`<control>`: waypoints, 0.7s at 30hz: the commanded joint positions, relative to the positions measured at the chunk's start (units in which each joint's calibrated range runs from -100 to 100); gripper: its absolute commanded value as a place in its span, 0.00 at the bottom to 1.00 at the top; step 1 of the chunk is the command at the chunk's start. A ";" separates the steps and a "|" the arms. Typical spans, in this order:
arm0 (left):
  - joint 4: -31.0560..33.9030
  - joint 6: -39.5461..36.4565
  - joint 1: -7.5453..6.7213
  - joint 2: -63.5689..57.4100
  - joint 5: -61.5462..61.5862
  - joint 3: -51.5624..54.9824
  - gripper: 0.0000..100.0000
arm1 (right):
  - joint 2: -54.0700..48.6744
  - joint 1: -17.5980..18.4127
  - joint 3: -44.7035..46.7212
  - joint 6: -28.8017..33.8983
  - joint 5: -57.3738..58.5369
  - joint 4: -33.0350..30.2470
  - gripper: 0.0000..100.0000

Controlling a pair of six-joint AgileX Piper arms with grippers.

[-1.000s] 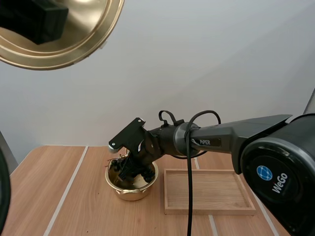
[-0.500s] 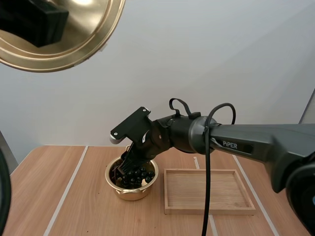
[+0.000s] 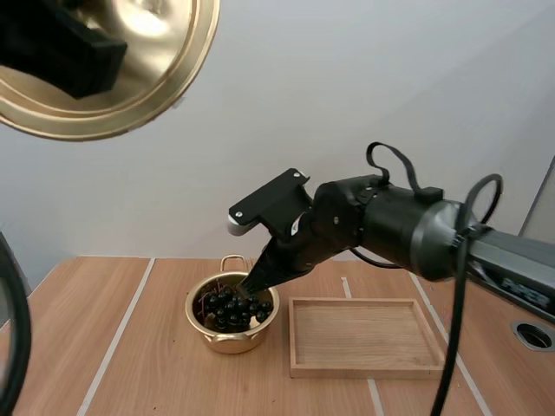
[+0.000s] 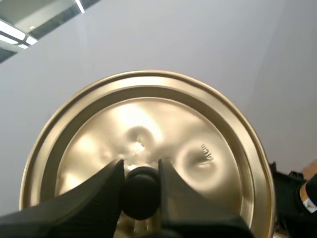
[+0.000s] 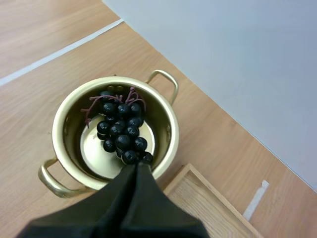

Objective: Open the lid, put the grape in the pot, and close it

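Observation:
A bunch of dark grapes (image 3: pixel 231 307) (image 5: pixel 121 131) lies inside the open gold pot (image 3: pixel 208 333) (image 5: pixel 64 129) on the table. My right gripper (image 3: pixel 251 283) (image 5: pixel 140 163) hangs just above the pot's right rim, its fingers together as one dark wedge with nothing between them. High at the left, close to the camera, my left gripper (image 4: pixel 140 171) is shut on the black knob (image 4: pixel 140 192) of the gold lid (image 3: pixel 147 78) (image 4: pixel 208 129), which it holds up in the air with its shiny top side showing.
A shallow wooden tray (image 3: pixel 368 368) (image 5: pixel 198 203) lies on the table just right of the pot. The wooden tabletop (image 3: pixel 87 347) stretches left of the pot, crossed by pale lines.
My right gripper has let go of the grapes, risen out of the pot toward the right and shut. The grapes now rest in the pot. The lid stays held up.

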 commanded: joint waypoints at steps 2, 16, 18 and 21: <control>0.74 -1.13 -0.21 5.62 1.71 -0.21 0.00 | -10.79 -2.24 4.46 -0.07 5.96 0.46 0.00; -1.49 3.24 -0.21 19.39 1.71 14.78 0.00 | -43.39 -4.71 8.54 2.20 30.57 -3.60 0.00; -2.11 3.81 -0.21 20.55 1.71 20.56 0.00 | -45.74 -6.26 8.67 2.20 33.00 -2.38 0.00; -3.77 5.37 -0.21 22.36 -4.01 27.11 0.00 | -48.23 -7.82 8.67 2.20 34.10 -0.81 0.00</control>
